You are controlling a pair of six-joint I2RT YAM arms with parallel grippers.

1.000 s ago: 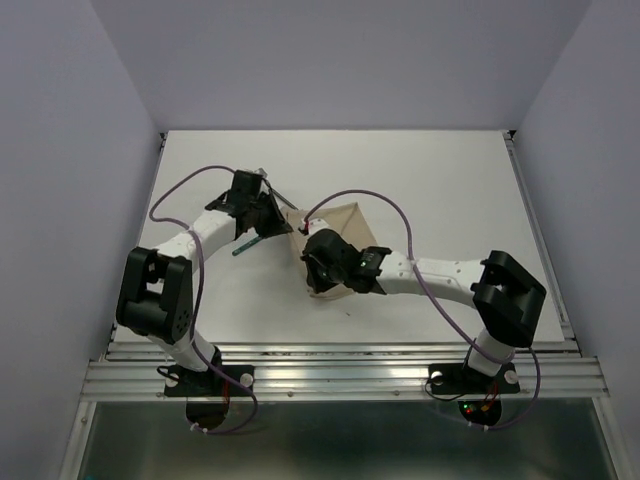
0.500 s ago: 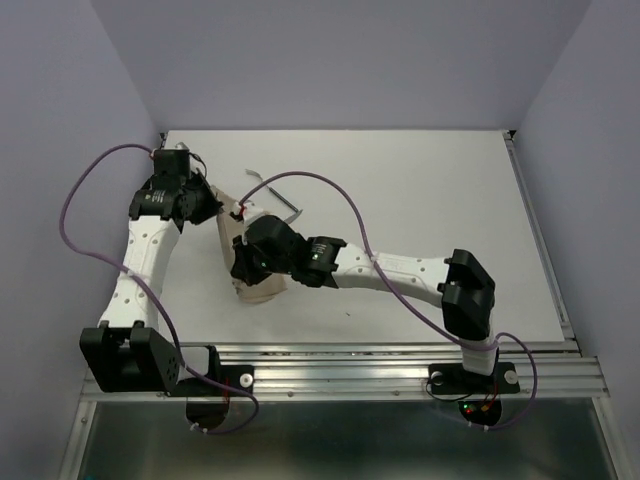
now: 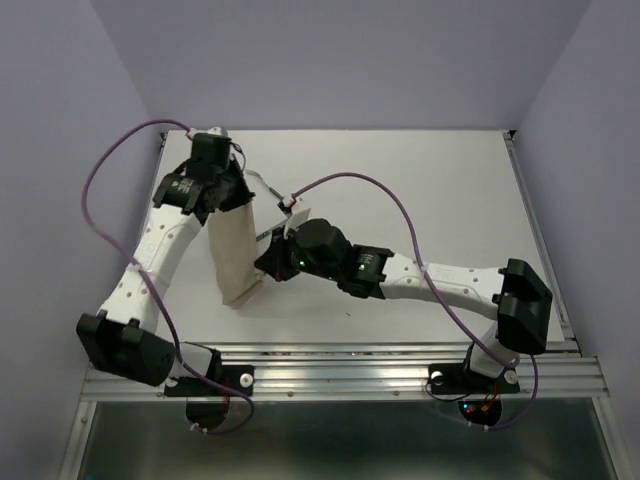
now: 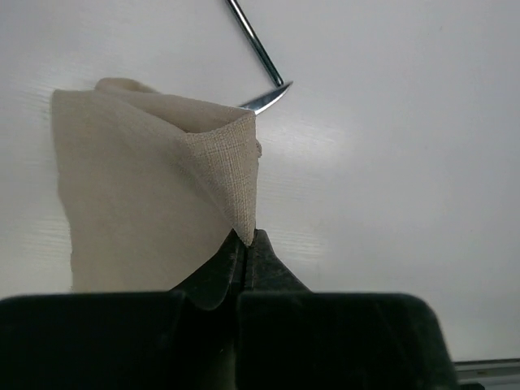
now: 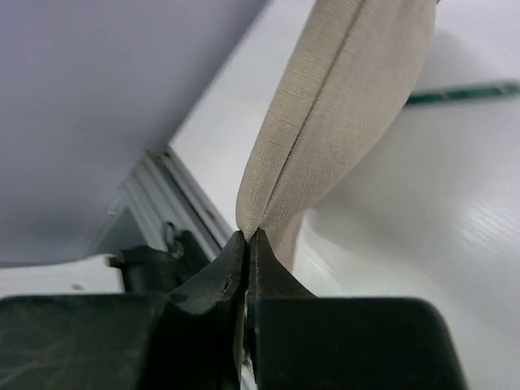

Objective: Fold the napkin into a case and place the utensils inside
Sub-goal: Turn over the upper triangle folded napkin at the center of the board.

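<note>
My left gripper [image 4: 244, 242] clamps a napkin [image 4: 138, 183] corner, my right gripper [image 5: 246, 237] pinches its doubled edge; the cloth hangs lifted over the left of the table [image 3: 430, 190]. I'd lower both together, keeping tension even so the fold lands flat

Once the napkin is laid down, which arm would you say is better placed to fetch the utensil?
Probably the left. The left gripper, shut on a corner of the napkin, has the utensil lying just ahead of it. The right gripper pinches the napkin farther from it.
</note>
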